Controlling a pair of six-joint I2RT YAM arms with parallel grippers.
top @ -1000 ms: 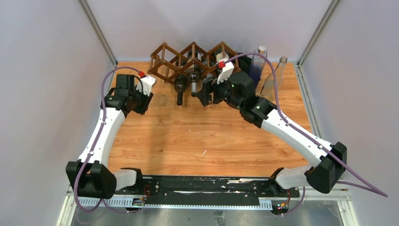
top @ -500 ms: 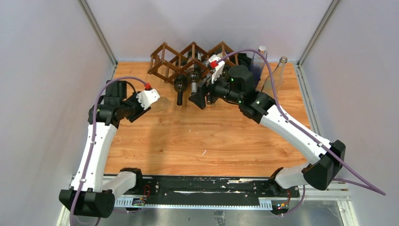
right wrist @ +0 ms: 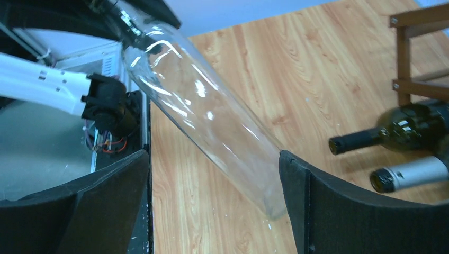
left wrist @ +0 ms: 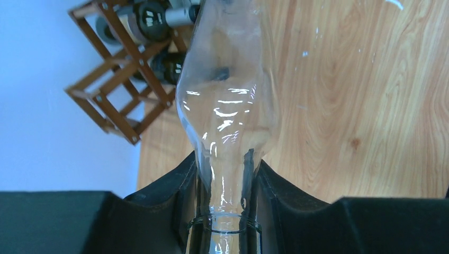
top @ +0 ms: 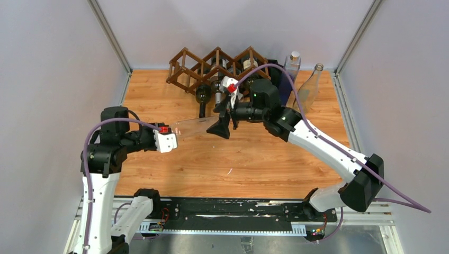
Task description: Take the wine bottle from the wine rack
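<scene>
The left arm reaches in from the left edge of the table [top: 254,153]. The left gripper [top: 172,135] is clamped on the neck of the clear bottle [top: 196,126], and the wrist view shows one black finger [left wrist: 177,198] pressed against each side of the neck. The clear bottle is off the rack [top: 203,63] and lies nearly level in the air above the wood, its neck to the left and its base to the right. It is in front of the rack and apart from it.

The right gripper [top: 221,128] meets the bottle at its base end. Its jaws stand wide apart with the bottle's base end at their tips. In the right wrist view the base sits just beside one finger [right wrist: 328,206], while a clear gap separates the glass from the other finger. Whether the base touches that near finger cannot be told.

Behind the right gripper the rack stands at the back edge of the table. At least three dark bottles [top: 203,95] lie in its cells, their necks pointing forward. Farther right, near the back corner, two upright bottles [top: 293,66] stand side by side on the table.
</scene>
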